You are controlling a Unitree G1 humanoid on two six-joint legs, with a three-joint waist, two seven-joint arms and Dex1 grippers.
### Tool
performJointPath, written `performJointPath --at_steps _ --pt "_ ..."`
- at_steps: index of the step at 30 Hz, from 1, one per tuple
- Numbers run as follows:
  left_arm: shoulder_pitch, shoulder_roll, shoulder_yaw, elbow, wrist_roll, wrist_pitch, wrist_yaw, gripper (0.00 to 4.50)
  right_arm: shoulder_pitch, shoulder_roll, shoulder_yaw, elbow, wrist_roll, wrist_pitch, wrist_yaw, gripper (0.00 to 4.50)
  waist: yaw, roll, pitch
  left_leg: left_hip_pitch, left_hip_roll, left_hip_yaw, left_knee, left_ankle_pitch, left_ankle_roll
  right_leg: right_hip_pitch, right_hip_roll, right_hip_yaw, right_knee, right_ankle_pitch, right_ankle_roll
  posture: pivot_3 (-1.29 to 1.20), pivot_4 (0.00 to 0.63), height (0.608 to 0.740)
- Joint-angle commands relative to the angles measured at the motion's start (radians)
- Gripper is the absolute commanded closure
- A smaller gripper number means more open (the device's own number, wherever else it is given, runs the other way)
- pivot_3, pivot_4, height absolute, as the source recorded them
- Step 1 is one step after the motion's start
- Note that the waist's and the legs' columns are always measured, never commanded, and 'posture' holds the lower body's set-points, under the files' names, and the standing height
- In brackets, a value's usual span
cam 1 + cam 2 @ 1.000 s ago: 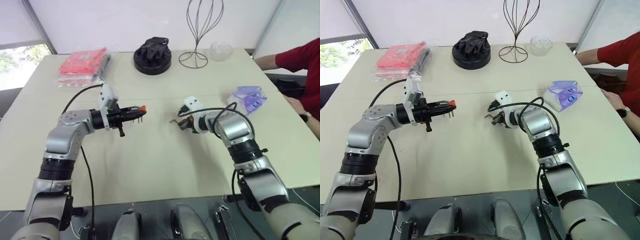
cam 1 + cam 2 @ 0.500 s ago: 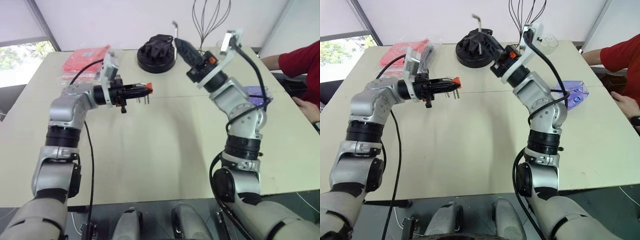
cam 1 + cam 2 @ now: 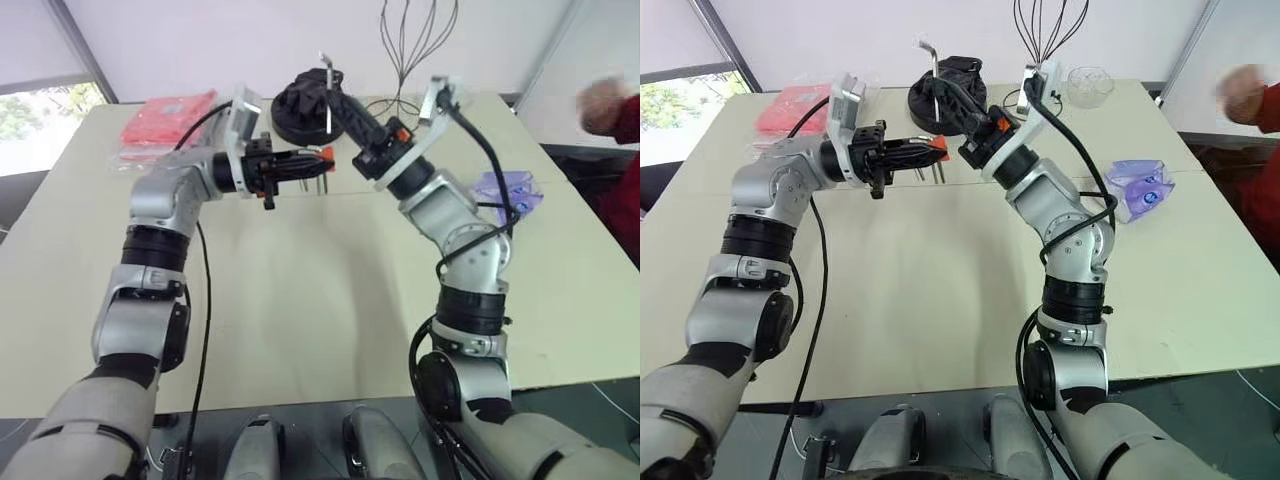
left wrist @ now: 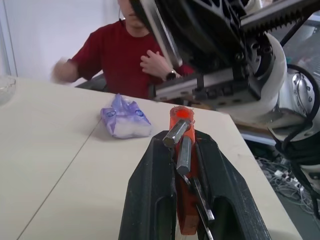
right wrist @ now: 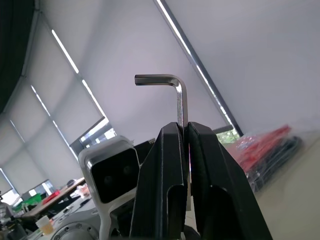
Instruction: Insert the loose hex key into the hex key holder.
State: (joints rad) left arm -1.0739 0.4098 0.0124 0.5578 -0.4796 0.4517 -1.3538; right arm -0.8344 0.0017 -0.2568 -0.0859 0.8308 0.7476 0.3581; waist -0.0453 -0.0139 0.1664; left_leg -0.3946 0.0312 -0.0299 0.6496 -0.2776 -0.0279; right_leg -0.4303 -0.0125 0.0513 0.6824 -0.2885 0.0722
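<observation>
Both arms are up off the counter [image 3: 300, 330] and meeting near its far middle. The left gripper [image 3: 305, 164] has its jaws clamped on the hex key holder [image 3: 322, 155], the orange block sticking out past the fingertips toward 3 o'clock, with its metal keys hanging down at about 6 o'clock. In the left wrist view the holder sits squarely between the two black fingers [image 4: 150, 200].

The right gripper [image 3: 936, 92] has its jaws pinched tight on the loose hex key [image 5: 175, 95]. The long leg runs up out of the jaws toward 12 o'clock and the short bend hooks off at the top. From the head camera, the key sits just above the holder, at roughly its 12 o'clock, close but not touching.

A purple packet [image 3: 505, 195] lies on the counter over at 3 o'clock.
</observation>
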Motion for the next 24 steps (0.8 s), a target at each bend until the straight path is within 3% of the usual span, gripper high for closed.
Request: performJointPath --at_steps 1,24 --pt "-0.035 0.0 0.02 0.012 0.0 -0.025 -0.007 4.5 -0.009 -0.001 0.011 -0.066 0.035 -0.021 -0.007 4.43 0.0 0.0 0.0 0.0 0.0 0.0 0.0 0.0 0.0 0.0 0.0 0.0 0.0 0.0 0.0 0.0 0.15 0.74" --pt "-0.053 -0.016 0.048 0.011 -0.022 0.0 -0.003 4.5 0.032 -0.026 0.027 -0.044 0.045 -0.047 -0.015 4.43 0.0 0.0 0.0 0.0 0.0 0.0 0.0 0.0 0.0 0.0 0.0 0.0 0.0 0.0 0.0 0.0 0.15 0.74"
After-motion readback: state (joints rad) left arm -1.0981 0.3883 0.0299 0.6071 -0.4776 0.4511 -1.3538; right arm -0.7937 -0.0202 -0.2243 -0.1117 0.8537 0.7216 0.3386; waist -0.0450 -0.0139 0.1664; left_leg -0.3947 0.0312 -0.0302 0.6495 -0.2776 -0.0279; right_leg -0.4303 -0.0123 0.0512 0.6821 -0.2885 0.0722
